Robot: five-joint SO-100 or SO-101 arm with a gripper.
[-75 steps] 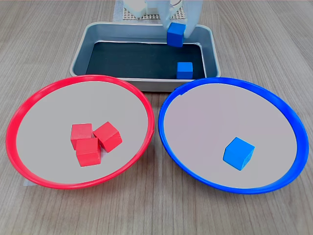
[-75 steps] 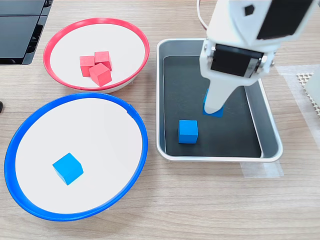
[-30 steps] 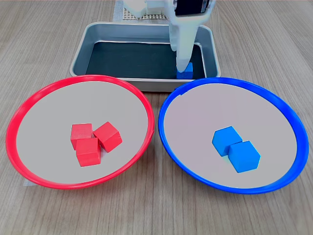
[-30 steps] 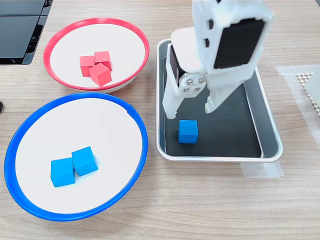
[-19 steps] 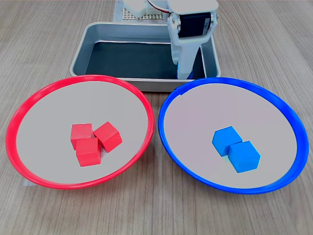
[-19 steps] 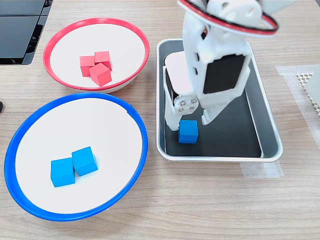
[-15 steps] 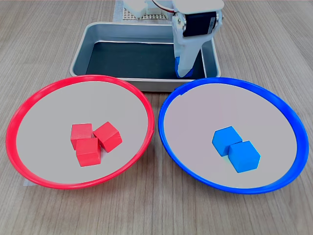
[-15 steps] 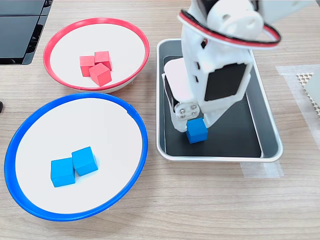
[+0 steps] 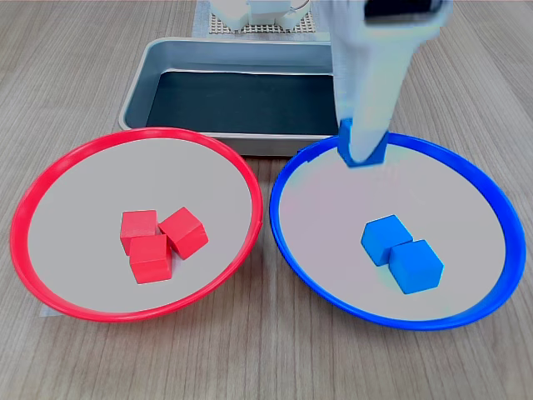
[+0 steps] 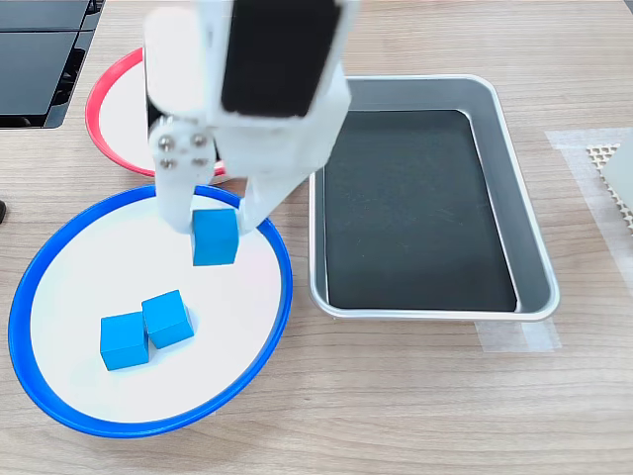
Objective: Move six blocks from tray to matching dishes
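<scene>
Gripper clamped a blue block w/ both fingers, held above the blue-rimmed dish, near its rim on the tray side. Two blue blocks lay touching in that dish. Three red blocks sat clustered in the red-rimmed dish. Tray held no blocks.

wooden table, black keyboard — clear tape

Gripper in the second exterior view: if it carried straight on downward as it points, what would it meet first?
Probably the blue-rimmed dish's bare pale centre; the gripper holds a blue block above it, seemingly clear of the two resting blue blocks.
</scene>
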